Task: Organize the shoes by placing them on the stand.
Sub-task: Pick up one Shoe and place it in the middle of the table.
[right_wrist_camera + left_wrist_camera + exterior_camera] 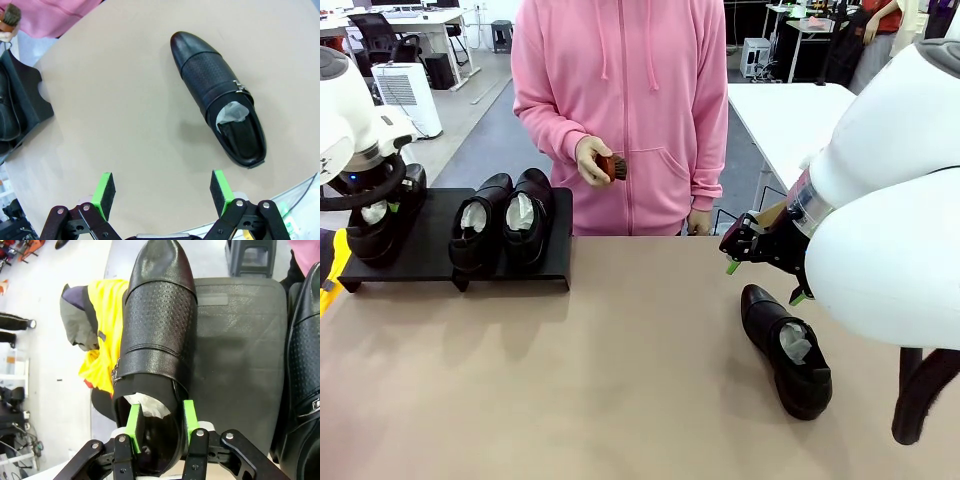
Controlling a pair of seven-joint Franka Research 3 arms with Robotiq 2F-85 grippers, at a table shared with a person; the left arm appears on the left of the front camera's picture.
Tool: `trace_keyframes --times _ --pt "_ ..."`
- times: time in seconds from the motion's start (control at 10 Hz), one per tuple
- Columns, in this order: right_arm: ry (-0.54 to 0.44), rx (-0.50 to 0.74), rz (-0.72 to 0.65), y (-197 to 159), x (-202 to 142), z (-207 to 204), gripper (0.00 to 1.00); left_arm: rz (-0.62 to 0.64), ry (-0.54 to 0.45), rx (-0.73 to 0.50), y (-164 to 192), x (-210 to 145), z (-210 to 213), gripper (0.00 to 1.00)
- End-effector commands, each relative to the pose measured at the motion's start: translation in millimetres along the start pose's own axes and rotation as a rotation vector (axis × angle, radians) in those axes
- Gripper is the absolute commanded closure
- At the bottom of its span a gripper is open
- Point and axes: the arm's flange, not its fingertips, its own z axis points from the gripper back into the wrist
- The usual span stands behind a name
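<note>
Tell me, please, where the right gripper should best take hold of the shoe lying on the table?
Probably the heel-side collar of the shoe, one finger inside the opening behind the paper and one outside, coming from above. The rim there is thin and open upward; the toe is broad and glossy. The right gripper hangs open.

Counts:
- Shoes: 4 total, all glossy black with white paper stuffed in. 3 sit at the stand [430,262]: the far-left shoe [382,222], then a pair side by side, second shoe [480,232] and third shoe [528,214]. The fourth shoe [786,350] lies on the table [620,380].
- Stand: 1.
- Brush: 1, small brown brush [612,167] (in the person's hand [592,160]).
- Grippers: 2, left gripper [161,425] and right gripper [162,192].
- People at the table: 1.
</note>
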Motion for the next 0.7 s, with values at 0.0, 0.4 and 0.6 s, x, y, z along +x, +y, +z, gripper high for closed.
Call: trace_keyframes --times 0.0,0.4,0.6 --pt "0.007 0.021 0.016 2 4 0 0.00 0.000 0.000 0.000 0 0 0 0.56" --pt "0.007 0.021 0.016 2 4 0 0.00 -0.036 -0.162 -0.055 7 -23 92 0.56" --pt "0.007 0.021 0.016 2 4 0 0.00 -0.100 -0.102 -0.116 1 -39 120 0.56"
